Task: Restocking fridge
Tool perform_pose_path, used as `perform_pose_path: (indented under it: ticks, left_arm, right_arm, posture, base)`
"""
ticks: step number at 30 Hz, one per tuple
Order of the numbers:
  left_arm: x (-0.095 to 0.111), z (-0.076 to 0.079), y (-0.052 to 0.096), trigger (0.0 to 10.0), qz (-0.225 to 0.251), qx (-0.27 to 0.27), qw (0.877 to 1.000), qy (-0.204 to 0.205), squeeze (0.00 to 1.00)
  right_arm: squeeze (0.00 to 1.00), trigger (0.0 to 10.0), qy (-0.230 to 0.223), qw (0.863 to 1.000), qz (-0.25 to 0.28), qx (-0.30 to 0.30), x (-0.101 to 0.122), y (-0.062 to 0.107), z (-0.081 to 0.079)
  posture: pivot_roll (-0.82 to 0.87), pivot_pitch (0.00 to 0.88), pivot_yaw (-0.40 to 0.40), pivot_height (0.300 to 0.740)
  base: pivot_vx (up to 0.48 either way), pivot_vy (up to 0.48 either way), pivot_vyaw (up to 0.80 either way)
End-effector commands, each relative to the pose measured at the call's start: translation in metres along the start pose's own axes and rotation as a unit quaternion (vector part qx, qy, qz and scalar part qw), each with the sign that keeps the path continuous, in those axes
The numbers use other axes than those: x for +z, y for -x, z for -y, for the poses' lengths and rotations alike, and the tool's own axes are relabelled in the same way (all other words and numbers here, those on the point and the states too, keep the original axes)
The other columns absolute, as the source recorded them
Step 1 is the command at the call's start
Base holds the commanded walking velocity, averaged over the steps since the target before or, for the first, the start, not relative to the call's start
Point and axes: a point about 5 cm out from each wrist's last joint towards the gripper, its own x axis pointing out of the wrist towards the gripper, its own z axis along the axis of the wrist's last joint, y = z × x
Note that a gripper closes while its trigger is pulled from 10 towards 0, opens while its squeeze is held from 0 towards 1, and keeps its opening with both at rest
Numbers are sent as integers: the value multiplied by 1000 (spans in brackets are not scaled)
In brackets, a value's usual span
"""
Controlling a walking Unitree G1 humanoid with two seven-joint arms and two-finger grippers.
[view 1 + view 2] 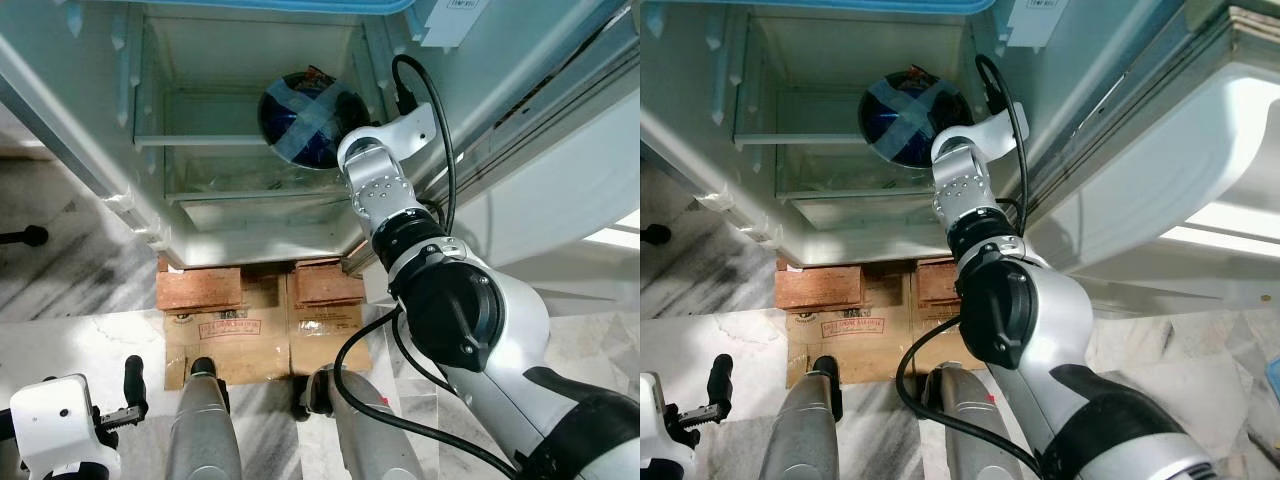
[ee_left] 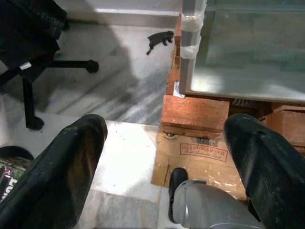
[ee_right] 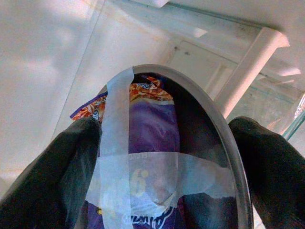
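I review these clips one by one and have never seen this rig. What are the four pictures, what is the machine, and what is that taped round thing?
It is a humanoid robot stocking a fridge. The top two pictures come from its head, looking down into the open fridge, which rests on bricks and flattened cardboard. The other two come from cameras on its wrists, looking along each gripper's black fingers. The right gripper reaches inside the fridge, fingers either side of a dark round bowl crossed with pale tape and holding a purple snack packet. The left gripper hangs idle over the floor, fingers apart. The grey shapes at the bottom appear to be the robot's own legs.
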Motion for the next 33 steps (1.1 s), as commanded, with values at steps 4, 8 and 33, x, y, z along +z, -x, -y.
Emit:
perform_pose_path:
  ticks: [4,8,33]
  left_arm:
    - [-7,-2,-1,10000,-17,8,1000,-3,0]
    - [-7,-2,-5,10000,-13,10,1000,-2,0]
    - [-5,5,-24,10000,8,7,1000,6,0]
  right_arm:
    - [831,10000,-12,1000,-21,5,-12,2,-5]
    - [831,10000,10,1000,-18,8,-10,2,-2]
    - [863,10000,62,997,-18,29,-4,0,13]
  posture:
    - [374,398,-179,740]
    - [371,387,-182,740]
    - [335,344,-192,740]
  base:
    - [0,0,0]
    - [0,0,0]
    - [0,0,0]
